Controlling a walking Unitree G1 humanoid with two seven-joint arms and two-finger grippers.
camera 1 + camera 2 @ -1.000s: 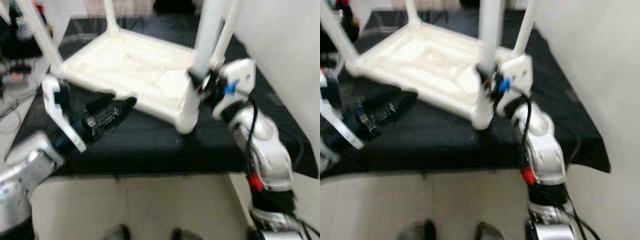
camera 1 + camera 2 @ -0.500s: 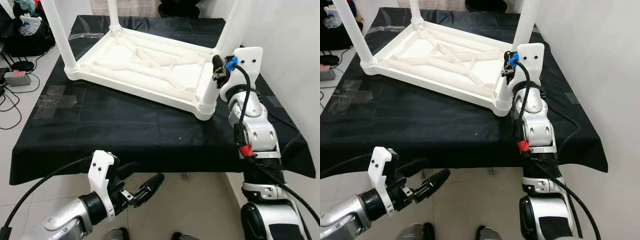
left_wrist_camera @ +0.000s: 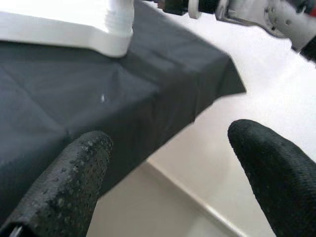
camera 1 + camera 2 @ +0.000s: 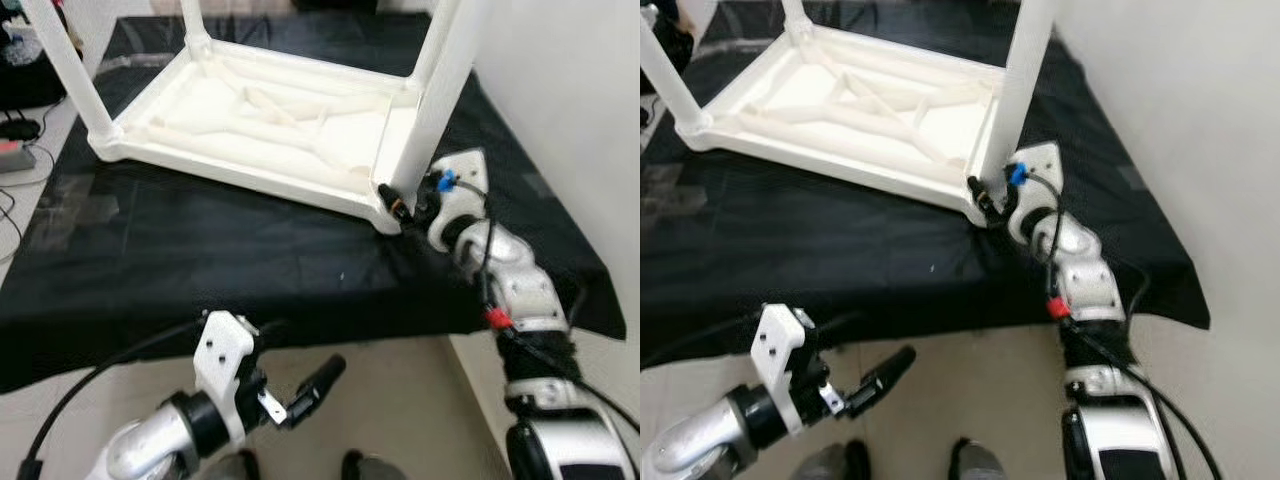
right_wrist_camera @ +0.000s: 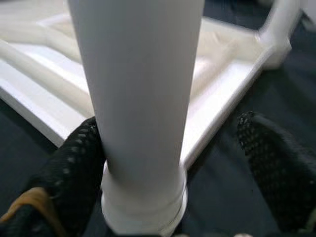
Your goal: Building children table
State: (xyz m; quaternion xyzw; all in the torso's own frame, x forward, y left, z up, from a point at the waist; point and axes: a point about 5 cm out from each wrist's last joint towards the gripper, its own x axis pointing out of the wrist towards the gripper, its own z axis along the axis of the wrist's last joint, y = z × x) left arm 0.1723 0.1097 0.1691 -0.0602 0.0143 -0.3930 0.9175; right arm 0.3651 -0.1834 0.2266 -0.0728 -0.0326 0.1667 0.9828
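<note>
Right hand [image 5: 168,163] reaches to the base of the near-right leg [image 4: 440,95] of an upturned white children's table [image 4: 250,120], its fingers [image 5: 64,173] spread, one touching the leg just above the threaded collar and the other standing clear. That leg stands upright in its corner socket, at about 3 o'clock on the black-draped surface [image 4: 200,260]; the step in hand looks to be seating or tightening it. Next the fingers would need to close around the leg and turn or press it home while the tabletop stays flat. Left hand [image 4: 300,395] hangs at 7 o'clock, just past the surface's near edge and over the floor [image 4: 400,400], fingers apart and holding nothing. Three more legs rise from the other corners of the table. A pale wall [image 4: 560,90] runs along the right side, and cables and a bag [image 4: 25,80] lie on the floor at 10 o'clock.
</note>
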